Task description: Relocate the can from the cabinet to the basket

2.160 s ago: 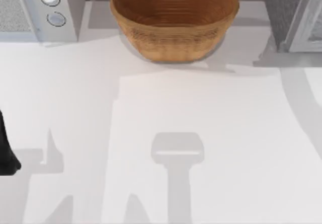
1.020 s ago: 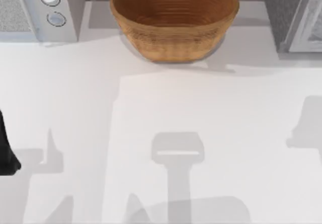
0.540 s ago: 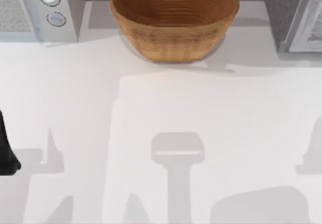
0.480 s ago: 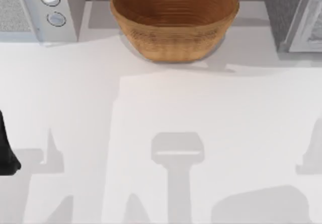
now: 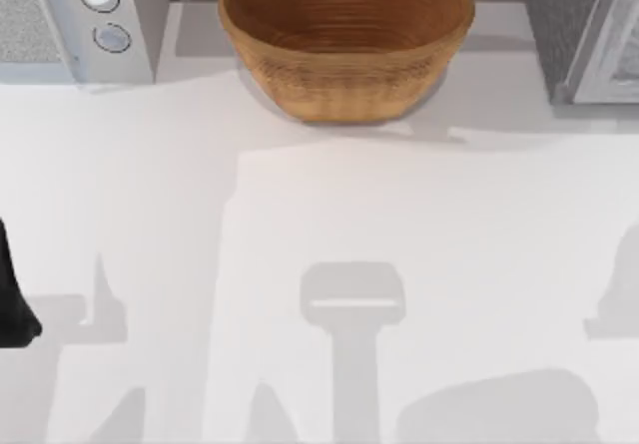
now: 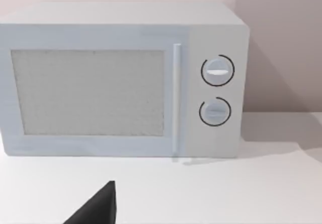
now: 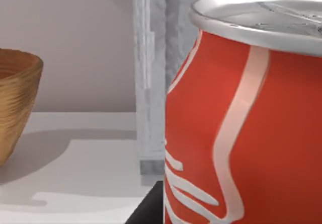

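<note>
The can (image 7: 246, 118) sits right up close in the right wrist view, red with white swirls and a silver top. It looks like the right arm is carrying it, but I cannot tell if the right gripper is pinching the can or just next to it. The can stands upright.

Behind the can is the pale door frame of the cabinet (image 7: 151, 83). In the top view the cabinet (image 5: 574, 25) is at about 2 o'clock, in the far right corner of the table (image 5: 319, 215). The basket (image 5: 346, 40) is at 12 o'clock, at the far edge, and there is nothing in it yet.

What could go wrong? The can is very near the cabinet door frame. If the arm swings toward the basket too soon, the can could bump the frame and slip or tip over. It also has to go up and over the basket's rim. If it stays too low, it could hit the woven side and push the basket.

There is lots of open table in the middle, from 3 o'clock round to 9 o'clock. The white microwave (image 5: 75, 20) is at 10 o'clock, well away from the path. The left arm (image 5: 12, 304) rests at 9 o'clock by the table's left edge. I cannot tell how its fingers are set.
</note>
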### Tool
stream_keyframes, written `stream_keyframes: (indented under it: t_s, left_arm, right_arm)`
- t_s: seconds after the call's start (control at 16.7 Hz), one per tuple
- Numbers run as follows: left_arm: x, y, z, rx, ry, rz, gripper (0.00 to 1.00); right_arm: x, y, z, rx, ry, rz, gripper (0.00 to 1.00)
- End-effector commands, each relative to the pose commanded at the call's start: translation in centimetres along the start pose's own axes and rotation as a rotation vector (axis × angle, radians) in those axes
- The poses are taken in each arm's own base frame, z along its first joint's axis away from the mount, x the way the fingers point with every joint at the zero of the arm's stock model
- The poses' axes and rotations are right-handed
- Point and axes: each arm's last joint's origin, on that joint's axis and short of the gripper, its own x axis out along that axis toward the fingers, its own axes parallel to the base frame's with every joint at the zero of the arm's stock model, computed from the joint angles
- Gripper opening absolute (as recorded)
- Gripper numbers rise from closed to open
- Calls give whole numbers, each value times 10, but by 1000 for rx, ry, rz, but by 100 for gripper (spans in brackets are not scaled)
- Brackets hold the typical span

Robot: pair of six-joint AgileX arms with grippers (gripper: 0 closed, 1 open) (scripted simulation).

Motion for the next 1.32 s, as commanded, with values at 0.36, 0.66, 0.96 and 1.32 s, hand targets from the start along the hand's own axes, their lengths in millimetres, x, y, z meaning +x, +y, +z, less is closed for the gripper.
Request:
stream_keyframes:
  t_s: [0.36, 0.66, 0.96, 1.32]
  left_arm:
    - [0, 0, 0, 0, 0, 0, 100]
    - [0, 0, 0, 0, 0, 0, 100]
    - [0, 0, 0, 0, 0, 0, 100]
    - [0, 0, 0, 0, 0, 0, 100]
  right_arm:
    - [30, 15, 86, 1, -35, -4, 0]
    - [114, 59, 160, 10, -55, -6, 0]
    - [223, 148, 172, 27, -64, -6, 0]
    - [302, 261, 99, 16, -25, -1, 0]
